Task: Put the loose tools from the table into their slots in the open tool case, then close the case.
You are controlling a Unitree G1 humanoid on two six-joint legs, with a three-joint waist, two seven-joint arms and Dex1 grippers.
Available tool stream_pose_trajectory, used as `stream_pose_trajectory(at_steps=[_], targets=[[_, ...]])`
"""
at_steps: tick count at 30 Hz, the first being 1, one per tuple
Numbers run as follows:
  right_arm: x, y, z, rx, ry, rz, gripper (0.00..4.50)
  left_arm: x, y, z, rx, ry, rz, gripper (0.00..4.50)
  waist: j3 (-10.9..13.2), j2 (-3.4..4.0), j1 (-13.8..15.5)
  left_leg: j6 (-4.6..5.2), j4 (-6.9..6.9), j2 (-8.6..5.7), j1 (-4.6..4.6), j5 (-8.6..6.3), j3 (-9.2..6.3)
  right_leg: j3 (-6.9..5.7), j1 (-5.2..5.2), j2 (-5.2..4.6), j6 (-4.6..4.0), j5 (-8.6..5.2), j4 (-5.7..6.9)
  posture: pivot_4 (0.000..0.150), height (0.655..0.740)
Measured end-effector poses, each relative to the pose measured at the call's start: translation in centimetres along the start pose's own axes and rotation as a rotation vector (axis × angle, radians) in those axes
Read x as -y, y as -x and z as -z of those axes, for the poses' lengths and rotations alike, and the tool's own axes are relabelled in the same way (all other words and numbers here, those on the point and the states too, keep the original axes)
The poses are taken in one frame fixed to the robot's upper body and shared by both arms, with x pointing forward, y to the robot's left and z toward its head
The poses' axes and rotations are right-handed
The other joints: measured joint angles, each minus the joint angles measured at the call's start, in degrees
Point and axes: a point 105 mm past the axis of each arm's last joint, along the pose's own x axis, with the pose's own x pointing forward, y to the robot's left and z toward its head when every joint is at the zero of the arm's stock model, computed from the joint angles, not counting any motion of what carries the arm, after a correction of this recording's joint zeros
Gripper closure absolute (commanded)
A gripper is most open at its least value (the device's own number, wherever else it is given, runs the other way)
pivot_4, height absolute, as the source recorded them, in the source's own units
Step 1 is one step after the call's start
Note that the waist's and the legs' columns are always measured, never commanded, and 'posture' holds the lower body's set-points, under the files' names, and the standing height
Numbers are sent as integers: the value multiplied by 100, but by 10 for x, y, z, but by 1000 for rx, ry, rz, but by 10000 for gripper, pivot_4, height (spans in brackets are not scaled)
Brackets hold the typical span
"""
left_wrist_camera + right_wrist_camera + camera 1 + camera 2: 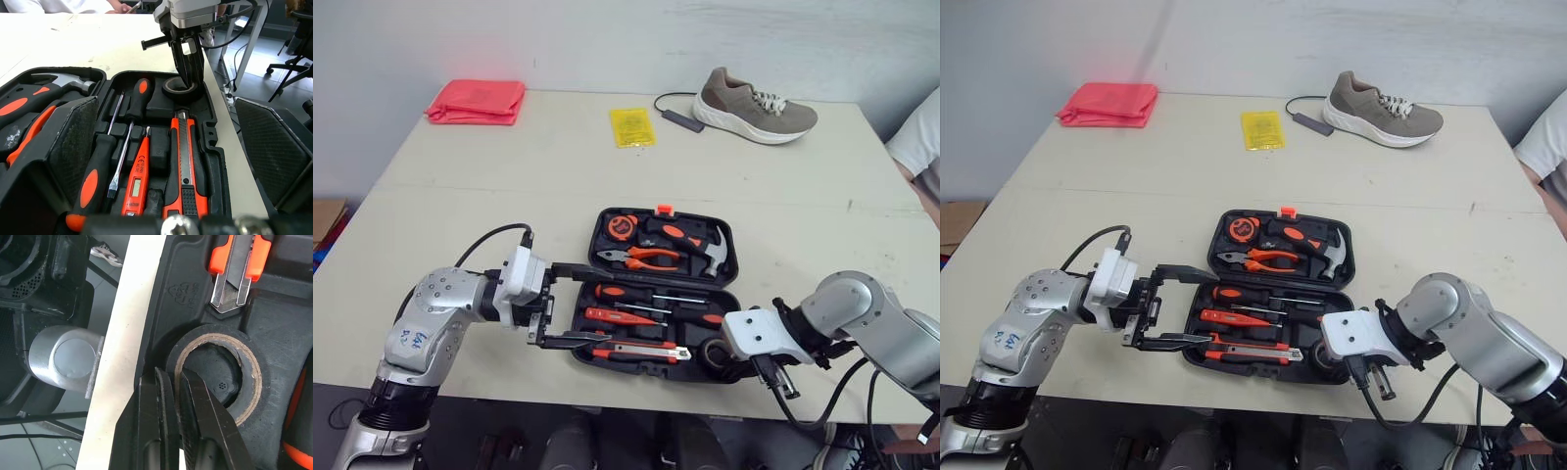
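The black tool case (733,257) lies open near the table's front edge. Its lid half holds a hammer (707,251), pliers (642,258) and a tape measure (622,227). The near half holds screwdrivers (628,294), an orange tester (138,171) and a utility knife (185,161). A black tape roll (254,377) sits in the round slot at the case's near right corner. My right gripper (171,374) is shut on the roll's wall, one finger inside the ring and one outside. My left gripper (579,305) is open at the case's left end, its fingers spanning the near half.
At the table's far side lie a grey shoe (754,103), a yellow packet (632,126), a red cloth (477,100) and a black cable (680,117). A person's white sleeve (920,137) is at the right edge. The case sits close to the front edge.
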Motion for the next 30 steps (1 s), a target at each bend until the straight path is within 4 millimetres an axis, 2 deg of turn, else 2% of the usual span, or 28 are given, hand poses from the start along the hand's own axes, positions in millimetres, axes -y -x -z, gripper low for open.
stream_pose_trajectory(at_steps=[4,11,14,16,18,21,24,28,30], targets=[[0,0,0,-4,-10,3,44591,0,-2,1,-4,3,0,0,-2,-4,0,0,1,0,0,0,-4,1,2,-1,0,0,0,1500,7400],[3,8,-4,40,-14,33,14562,-3,-2,-1,-7,-11,-2,0,-3,-5,7,1,-2,-2,-6,0,-6,0,-1,-1,0,0,-3,1500,7400],[-7,15,-12,123,-50,-38,14562,-3,-1,-1,-12,-11,-1,0,0,-6,-1,1,-1,0,-6,0,-6,0,-2,1,0,0,-2,1500,7400],[-12,28,-19,168,-74,-63,14562,-3,0,-1,-22,-11,-1,0,1,-4,-2,2,-1,0,-5,0,-6,1,-2,-1,0,0,1,1500,7400],[-13,43,-22,199,-92,-43,14562,-3,2,-1,-28,-11,-4,0,1,-4,-6,3,-1,3,-4,-1,-9,2,0,0,0,0,-1,1500,7400],[-14,49,-22,295,-112,-6,14562,-3,4,1,-30,-5,-10,0,-1,-8,-1,3,-7,3,-4,-1,-13,4,4,0,-1,-1,-7,1500,7400],[-16,40,-28,511,-127,34,23090,-2,5,2,-31,3,-14,0,1,-10,11,0,-8,2,-6,1,-13,2,3,4,-1,-1,-4,1500,7400],[-20,26,-26,607,-102,83,43164,-2,5,3,-32,5,-16,0,0,-11,10,3,-4,-2,-1,3,-7,-1,4,17,2,0,1,1500,7400],[-18,17,-18,611,-87,134,44538,-3,6,4,-35,11,-20,0,0,-11,9,4,-4,-2,0,3,-1,0,2,32,4,2,1,1500,7400]])
